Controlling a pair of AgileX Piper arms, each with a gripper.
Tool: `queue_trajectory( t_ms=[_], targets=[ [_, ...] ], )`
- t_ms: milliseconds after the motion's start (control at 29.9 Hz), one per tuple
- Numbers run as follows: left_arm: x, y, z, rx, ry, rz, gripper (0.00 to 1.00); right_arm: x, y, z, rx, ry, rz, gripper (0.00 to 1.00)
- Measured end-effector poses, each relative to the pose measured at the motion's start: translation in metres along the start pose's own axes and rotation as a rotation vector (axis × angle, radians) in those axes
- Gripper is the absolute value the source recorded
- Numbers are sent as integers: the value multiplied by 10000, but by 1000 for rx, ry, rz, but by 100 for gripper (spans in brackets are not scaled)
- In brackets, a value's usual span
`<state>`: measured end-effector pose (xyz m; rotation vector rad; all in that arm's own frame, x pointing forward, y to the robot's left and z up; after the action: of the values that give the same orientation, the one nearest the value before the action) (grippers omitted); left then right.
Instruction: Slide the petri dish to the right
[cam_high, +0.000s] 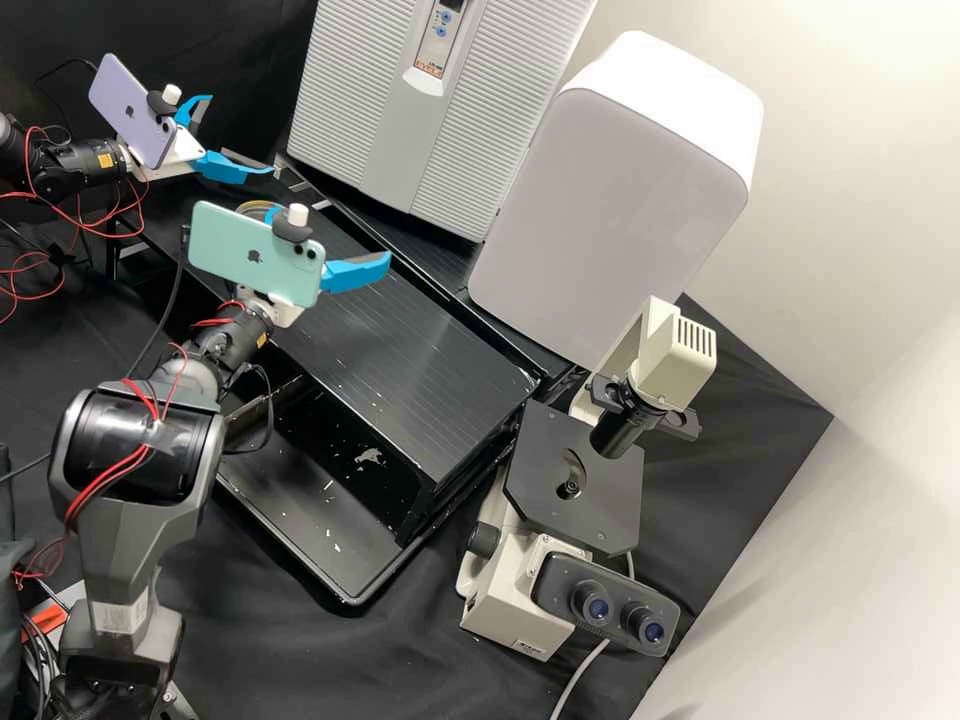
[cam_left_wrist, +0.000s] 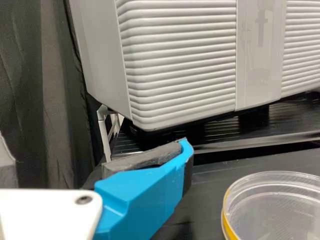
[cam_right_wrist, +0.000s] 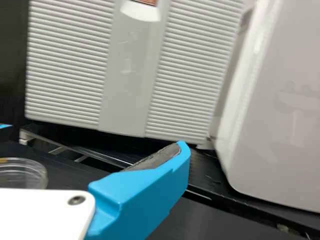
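Clear dish (cam_left_wrist: 272, 207) sits before ribbed unit (cam_left_wrist: 180, 60); left hand (cam_left_wrist: 175, 160) just beside, not touching; grip cannot be told; whole slide remains.

Bench is draped in black cloth (cam_high: 720, 470). Mid-bench there's a black ribbed platform (cam_high: 420, 370) w/ the petri dish (cam_left_wrist: 272, 205) lying flat on its far end, clear lid, yellowish rim. Platform's near side overlaps a shallow black tray (cam_high: 320, 510) w/ white flecks on its floor. Just right of the platform's near corner a microscope (cam_high: 560, 590) stands on the cloth – eyepieces facing the front. At the back a white ribbed unit (cam_high: 400, 110) sits on dark feet on a black ribbed surface, big white rounded box (cam_high: 620, 190) beside it.
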<state>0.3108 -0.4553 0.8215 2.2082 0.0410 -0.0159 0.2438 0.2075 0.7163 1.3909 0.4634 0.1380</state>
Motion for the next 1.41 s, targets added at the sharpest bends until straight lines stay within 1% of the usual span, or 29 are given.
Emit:
queue_trajectory(
  t_ms=[67,167,301,402,502,602,636,736,803,870,971,1138,1272,1406],
  targets=[
    [0,0,0,0,0,0,100,33,-31,-44,-15,4,-5,100],
    [0,0,0,0,0,0,100,59,-71,-108,-17,6,-14,100],
    [0,0,0,0,0,0,100,81,-112,-195,-24,25,-34,100],
    [0,0,0,0,0,0,100,104,-132,-214,-24,24,-57,100],
    [0,0,0,0,0,0,100,128,-197,-191,-19,13,-85,100],
    [0,0,0,0,0,0,100,150,-283,-167,27,0,-130,100],
    [0,0,0,0,0,0,100,154,-306,-160,38,-3,-142,100],
    [0,0,0,0,0,0,100,174,-391,-128,70,-13,-170,100],
    [0,0,0,0,0,0,100,192,-441,-107,79,-23,-183,100],
    [0,0,0,0,0,0,100,207,-498,-82,80,-35,-203,100],
    [0,0,0,0,0,0,100,228,-574,-72,74,-40,-221,100],
    [0,0,0,0,0,0,100,273,-609,-77,72,-40,-225,100],
    [0,0,0,0,0,0,100,342,-664,-88,73,-45,-242,100],
    [0,0,0,0,0,0,100,404,-689,-94,72,-45,-238,100]
  ],
)
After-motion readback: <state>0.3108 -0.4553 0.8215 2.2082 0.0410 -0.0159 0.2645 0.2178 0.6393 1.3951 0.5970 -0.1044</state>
